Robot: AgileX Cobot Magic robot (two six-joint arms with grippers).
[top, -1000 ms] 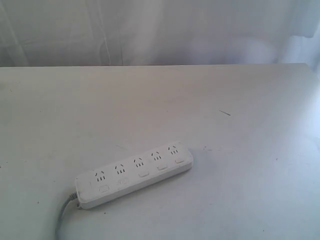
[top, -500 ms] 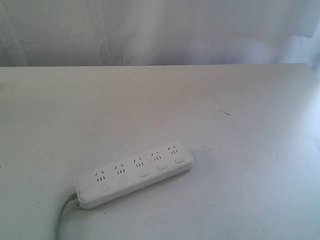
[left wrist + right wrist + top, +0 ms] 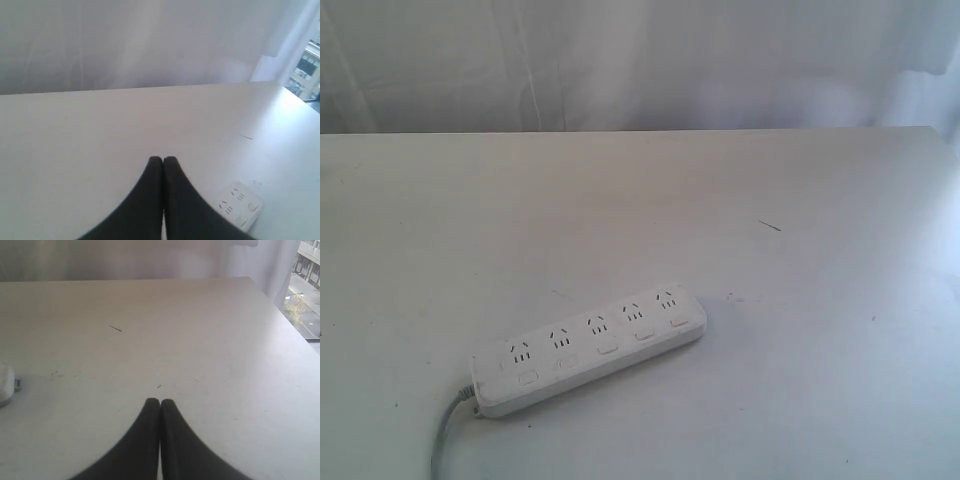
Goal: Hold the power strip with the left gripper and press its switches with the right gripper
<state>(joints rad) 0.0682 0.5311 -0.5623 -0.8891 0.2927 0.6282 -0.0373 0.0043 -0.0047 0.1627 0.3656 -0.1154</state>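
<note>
Just 1 pwr strip (image 3: pixel 578 352), 5 sockets (image 3: pixel 597 325), 5 switches (image 3: pixel 607 349)

White on the long flat plastic power strip (image 3: pixel 588 350), grey on its cord (image 3: pixel 444 432), pale off-white across the tabletop (image 3: pixel 720 200), black on the left end effector (image 3: pixel 163 161) and the right end effector (image 3: pixel 159 403).

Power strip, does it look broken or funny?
Nothing stands out. The power strip lies flat and whole on the table, at a slant, its cord running out of the picture. Only a thin dark fleck lies beyond it.
</note>
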